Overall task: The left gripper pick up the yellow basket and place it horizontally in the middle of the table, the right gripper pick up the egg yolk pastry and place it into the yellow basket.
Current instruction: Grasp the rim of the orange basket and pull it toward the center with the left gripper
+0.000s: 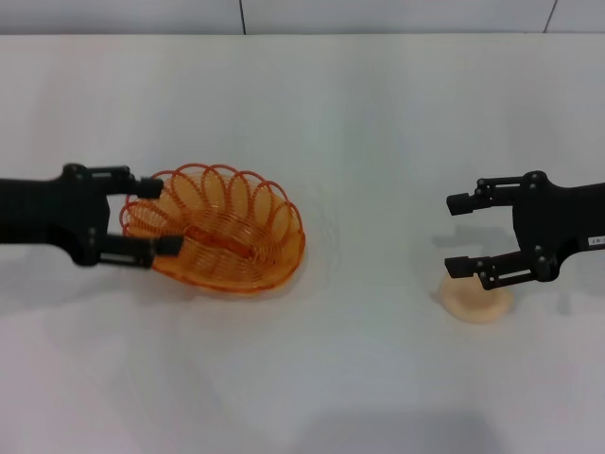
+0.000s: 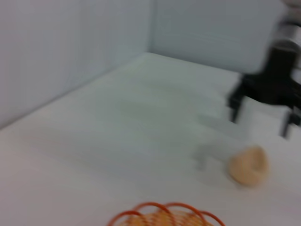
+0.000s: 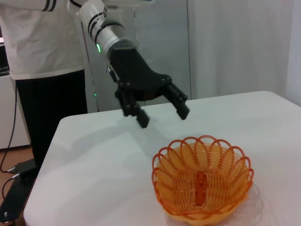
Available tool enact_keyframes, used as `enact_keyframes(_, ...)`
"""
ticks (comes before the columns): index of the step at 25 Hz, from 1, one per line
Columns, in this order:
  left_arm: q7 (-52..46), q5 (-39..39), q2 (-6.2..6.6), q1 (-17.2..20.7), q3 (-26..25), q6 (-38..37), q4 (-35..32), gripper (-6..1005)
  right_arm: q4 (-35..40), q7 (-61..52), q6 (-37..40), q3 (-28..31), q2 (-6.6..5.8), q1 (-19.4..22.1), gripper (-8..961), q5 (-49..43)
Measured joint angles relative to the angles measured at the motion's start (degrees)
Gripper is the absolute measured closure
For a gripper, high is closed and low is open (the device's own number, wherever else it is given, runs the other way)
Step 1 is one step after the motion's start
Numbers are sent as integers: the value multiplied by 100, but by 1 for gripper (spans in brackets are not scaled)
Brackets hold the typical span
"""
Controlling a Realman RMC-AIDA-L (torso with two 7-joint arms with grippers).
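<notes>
The yellow basket (image 1: 219, 230) sits on the white table (image 1: 378, 113), left of centre, its rim a little tilted. My left gripper (image 1: 161, 216) is open at the basket's left end; in the right wrist view it (image 3: 163, 117) hovers above and behind the basket (image 3: 202, 181) without touching it. The egg yolk pastry (image 1: 478, 303) lies on the table at the right. My right gripper (image 1: 456, 234) is open and empty, just above and beside the pastry. The left wrist view shows the basket's rim (image 2: 164, 214), the pastry (image 2: 248, 165) and the right gripper (image 2: 263, 89) farther off.
A person in a white shirt (image 3: 42, 47) stands beyond the table's left end, seen in the right wrist view. A wall runs along the table's far edge (image 1: 241, 17). Bare tabletop lies between the basket and the pastry.
</notes>
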State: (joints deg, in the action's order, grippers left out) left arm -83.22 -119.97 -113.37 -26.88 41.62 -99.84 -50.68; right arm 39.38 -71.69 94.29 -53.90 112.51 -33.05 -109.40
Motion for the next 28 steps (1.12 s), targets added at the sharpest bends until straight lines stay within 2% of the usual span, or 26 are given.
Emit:
enact_keyframes(3, -954, 30, -182, 143, -123, 167, -569, 156, 81, 36, 0, 22, 30, 53, 171, 13)
enact_keyframes(5, -1667, -52, -253, 184, -137, 237, -894, 157, 186, 63, -6, 30, 71, 126, 171, 16)
enact_keyframes(8, -2538, -364, -226, 115, -112, 246, -1172, 157, 351, 103, -84, 41, 156, 241, 171, 22)
enact_keyframes(12, -4177, -1211, -50, -269, -109, 284, -1332, 157, 417, 244, -154, 41, 223, 333, 170, 24)
enact_keyframes(14, -4761, -1661, 40, -534, -104, 296, -1300, 156, 417, 304, -165, 40, 238, 352, 170, 25)
enact_keyframes(17, -5179, -2285, 80, -854, -97, 375, -1264, 156, 400, 366, -167, 33, 258, 355, 170, 28)
enact_keyframes(22, -5372, -3238, 62, -1453, -81, 826, -671, 156, 360, 516, -134, -16, 277, 359, 171, 140)
enact_keyframes(28, -5358, -3400, -7, -1808, 304, 1649, 278, 157, 257, 612, -107, -24, 290, 374, 171, 165)
